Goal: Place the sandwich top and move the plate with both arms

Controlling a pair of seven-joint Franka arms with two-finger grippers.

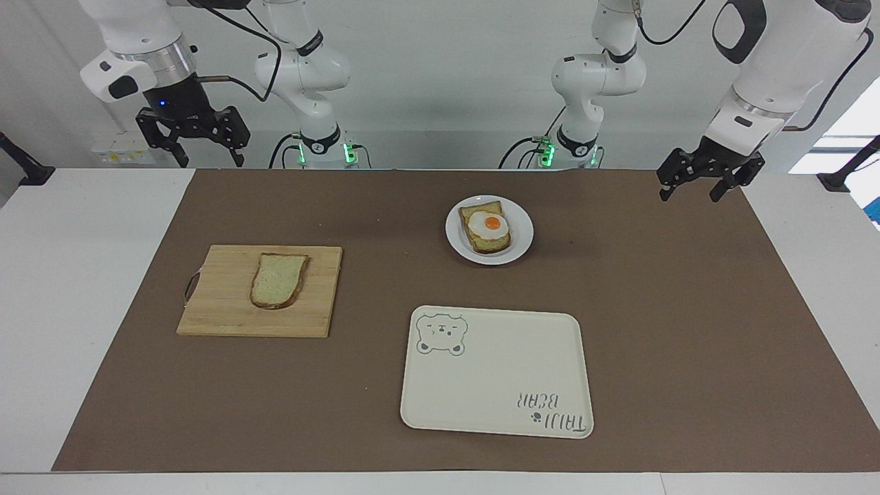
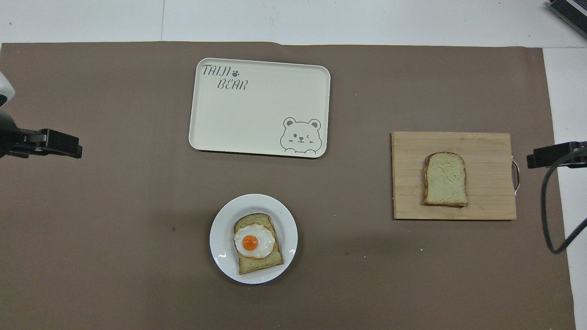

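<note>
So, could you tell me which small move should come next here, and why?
Probably the right gripper should come down over the bread on the board. Both grippers hang open and empty, the left gripper too, and the egg toast on the plate is uncovered.

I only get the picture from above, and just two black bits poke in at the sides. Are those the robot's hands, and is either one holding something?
Observer: Yes, those are its grippers. The facing view shows the whole right gripper: it hangs open and empty, up in the air at the right arm's end of the table.
Operator: And the other one?
Observer: The left gripper is open and empty too, raised over one side of the brown mat.
Operator: Where do the arms come from?
Observer: Both stand on bases at the robots' edge of the table, each with a small green light glowing.
</note>
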